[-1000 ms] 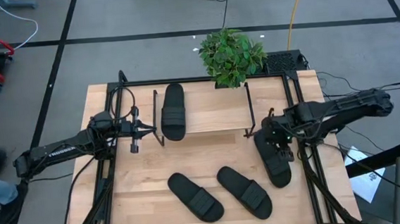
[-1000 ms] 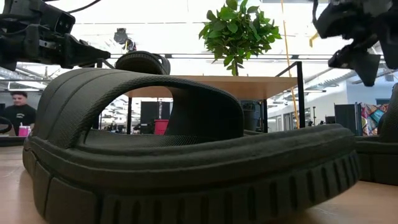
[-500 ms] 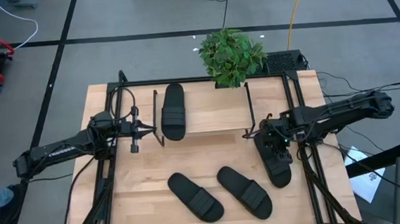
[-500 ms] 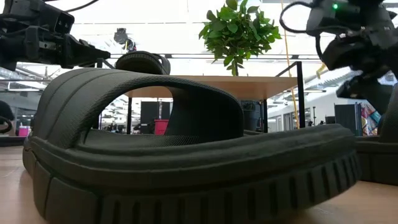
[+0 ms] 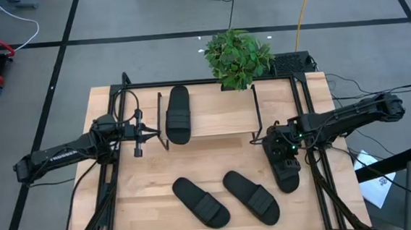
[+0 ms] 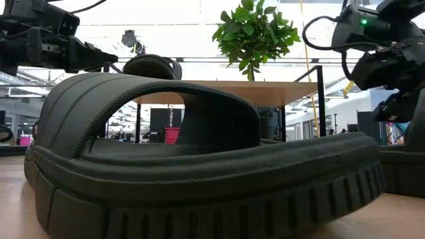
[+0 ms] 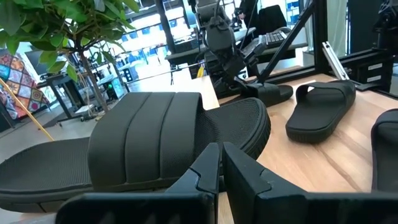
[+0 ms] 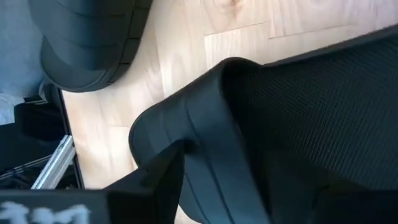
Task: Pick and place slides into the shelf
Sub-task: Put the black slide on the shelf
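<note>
Right gripper [image 5: 287, 155] straddling strap of slide [image 5: 285, 169]

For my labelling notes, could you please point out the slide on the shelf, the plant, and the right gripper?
Slide on the shelf [image 5: 178, 115]: high view, its ribbed strap.
Plant [image 5: 238, 56]: high view, middle of the leaves.
Right gripper [image 5: 286, 153]: high view, between its fingertips, over a slide.

The left arm reaches in from the table's left side, its forearm stretched level toward the middle. The left gripper [image 5: 138, 138] points sideways with its two dark fingers [image 7: 208, 168] pressed together, nothing between them. The right arm comes in from the right side, elbow out past the edge, wrist bent downward. The right gripper [image 5: 284, 147] hangs low over the table surface, its fingers [image 8: 155, 171] spread apart and reaching down
</note>
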{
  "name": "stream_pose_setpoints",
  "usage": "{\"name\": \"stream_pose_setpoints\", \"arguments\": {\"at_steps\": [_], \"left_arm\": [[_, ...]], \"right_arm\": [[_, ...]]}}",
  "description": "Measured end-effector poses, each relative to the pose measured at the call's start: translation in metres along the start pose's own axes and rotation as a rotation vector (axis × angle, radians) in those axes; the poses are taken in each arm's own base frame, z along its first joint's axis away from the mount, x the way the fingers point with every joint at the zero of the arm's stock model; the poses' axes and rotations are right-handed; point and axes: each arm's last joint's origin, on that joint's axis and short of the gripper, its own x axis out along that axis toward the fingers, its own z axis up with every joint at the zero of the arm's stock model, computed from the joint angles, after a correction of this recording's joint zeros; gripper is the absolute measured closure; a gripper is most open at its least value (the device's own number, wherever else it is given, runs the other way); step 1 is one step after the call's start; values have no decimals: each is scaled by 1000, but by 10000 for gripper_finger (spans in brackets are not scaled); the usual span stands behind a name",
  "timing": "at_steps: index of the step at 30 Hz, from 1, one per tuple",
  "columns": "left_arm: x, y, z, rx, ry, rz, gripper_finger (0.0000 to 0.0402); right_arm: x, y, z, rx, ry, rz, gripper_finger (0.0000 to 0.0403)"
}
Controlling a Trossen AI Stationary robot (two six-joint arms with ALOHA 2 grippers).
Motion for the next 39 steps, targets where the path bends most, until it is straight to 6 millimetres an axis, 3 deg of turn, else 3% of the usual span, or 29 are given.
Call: {"name": "stream_pose_setpoints", "arguments": {"at_steps": [9,17,28,35,39], "left_arm": [[0,0,0,-7,0,0,376],[0,0,0,-36,1,0,376],[0,0,0,-38,-2,1,376],[0,0,0,-45,-3,1,376],[0,0,0,-44,-4,1,376]], "right_arm": [[-3,10,10,-18,-60,70,389],[-18,45,23,-77,-117,80,397],[-15,72,11,-21,-79,72,401],[-59,112,24,-157,-255,99,401],[-82,124,32,-196,-278,43,402]]}}
